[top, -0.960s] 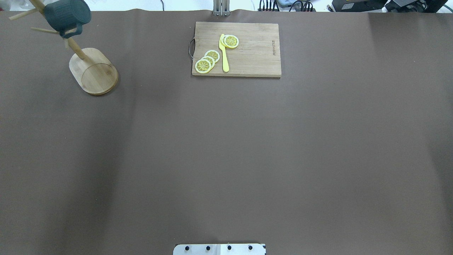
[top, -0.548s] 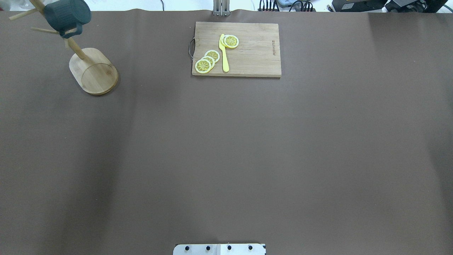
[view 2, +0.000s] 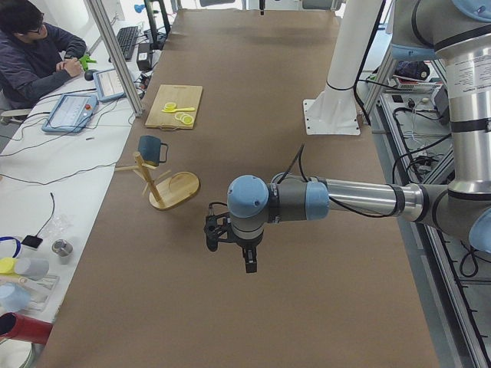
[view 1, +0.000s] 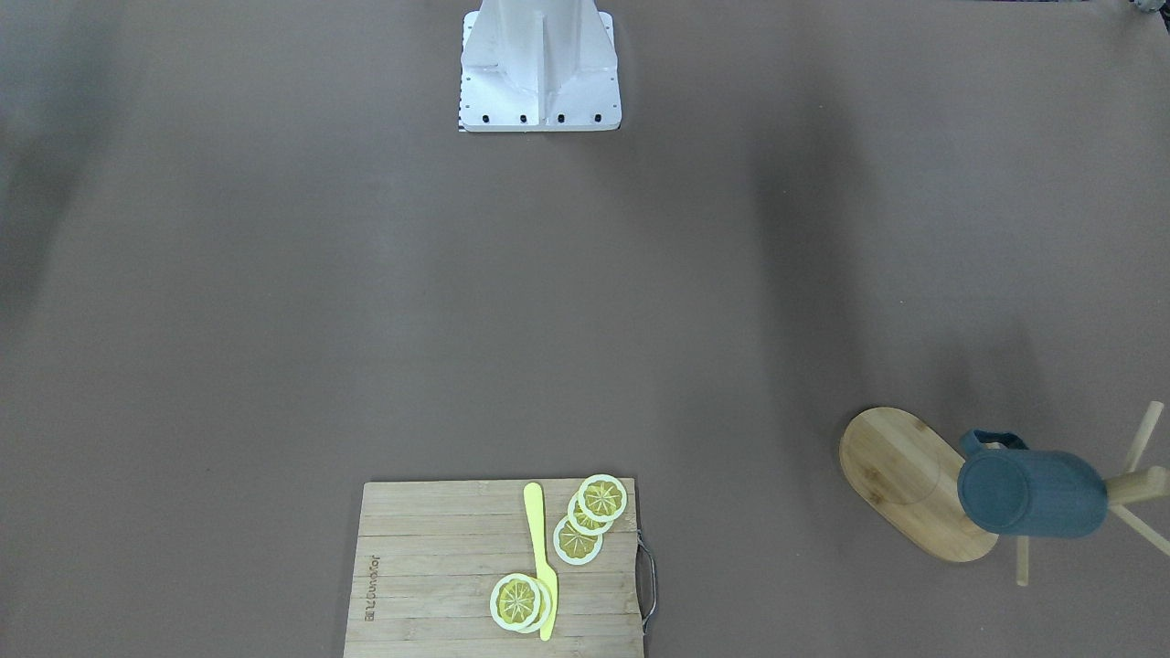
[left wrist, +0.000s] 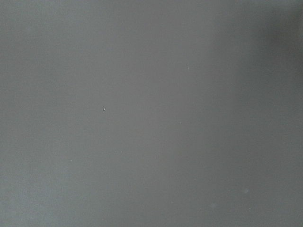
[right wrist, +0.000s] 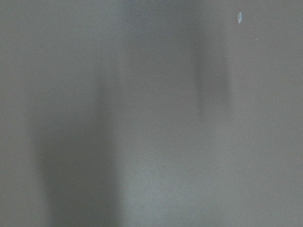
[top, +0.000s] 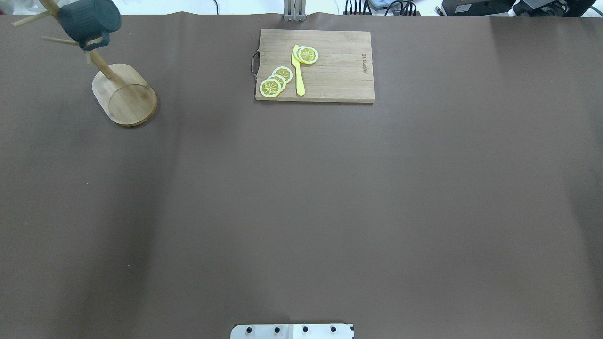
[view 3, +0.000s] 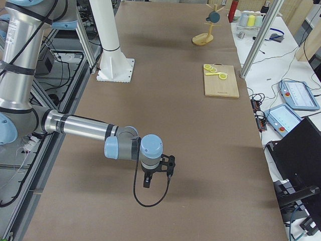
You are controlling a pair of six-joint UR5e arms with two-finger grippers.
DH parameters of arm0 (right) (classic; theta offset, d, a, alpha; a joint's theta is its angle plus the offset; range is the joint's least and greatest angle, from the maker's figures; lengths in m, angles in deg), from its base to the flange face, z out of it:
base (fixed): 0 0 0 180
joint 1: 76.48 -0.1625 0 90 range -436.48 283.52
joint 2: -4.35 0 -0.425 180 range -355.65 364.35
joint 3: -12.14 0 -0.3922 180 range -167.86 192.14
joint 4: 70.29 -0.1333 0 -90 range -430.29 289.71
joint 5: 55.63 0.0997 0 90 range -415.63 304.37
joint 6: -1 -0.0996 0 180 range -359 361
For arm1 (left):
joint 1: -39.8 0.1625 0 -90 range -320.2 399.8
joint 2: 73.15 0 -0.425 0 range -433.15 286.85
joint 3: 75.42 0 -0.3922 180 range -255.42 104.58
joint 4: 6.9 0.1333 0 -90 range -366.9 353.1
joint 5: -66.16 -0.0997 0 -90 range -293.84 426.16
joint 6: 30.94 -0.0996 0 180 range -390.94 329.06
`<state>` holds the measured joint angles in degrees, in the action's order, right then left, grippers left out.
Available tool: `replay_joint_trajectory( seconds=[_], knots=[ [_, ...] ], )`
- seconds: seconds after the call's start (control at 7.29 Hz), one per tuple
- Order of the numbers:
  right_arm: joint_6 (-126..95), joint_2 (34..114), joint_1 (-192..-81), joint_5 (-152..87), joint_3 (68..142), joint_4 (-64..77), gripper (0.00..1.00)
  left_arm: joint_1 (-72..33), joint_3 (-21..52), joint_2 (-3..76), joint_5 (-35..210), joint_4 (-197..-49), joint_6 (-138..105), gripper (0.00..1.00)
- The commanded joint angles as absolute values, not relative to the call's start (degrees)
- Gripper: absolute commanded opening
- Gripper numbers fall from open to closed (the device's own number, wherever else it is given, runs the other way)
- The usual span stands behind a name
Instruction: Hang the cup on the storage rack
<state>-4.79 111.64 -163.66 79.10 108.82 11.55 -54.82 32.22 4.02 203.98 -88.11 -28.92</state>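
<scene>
Cup (top: pixel 89 21) hangs by its handle on the storage rack (top: pixel 125 96) at the desk's far-left corner; task judged complete. Left gripper (view 2: pixel 247 259) and right gripper (view 3: pixel 146 181) are well clear; I cannot tell how wide the fingers stand.

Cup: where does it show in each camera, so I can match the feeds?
Front-facing: cup lower right, on the rack.
Overhead: cup top left corner.
Exterior left: cup left of centre, upper half.
Exterior right: cup top, right of centre.
Left wrist: not in it.
Right wrist: not in it.
Landmark: the storage rack, oval base, in all four exterior views.
</scene>
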Motion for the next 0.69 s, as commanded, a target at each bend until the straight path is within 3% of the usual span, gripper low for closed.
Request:
replay_joint_trajectory(
  seconds=[0.0,0.55],
  knots=[
    [-4.7,111.6,-163.7,79.1,109.0,11.5,1.00,-54.7,32.3,4.0,204.0,-88.1,-28.9,0.99],
    [-4.7,111.7,-163.3,78.5,109.4,11.5,1.00,-54.7,32.2,4.0,204.0,-88.0,-28.9,0.99]
  ],
)
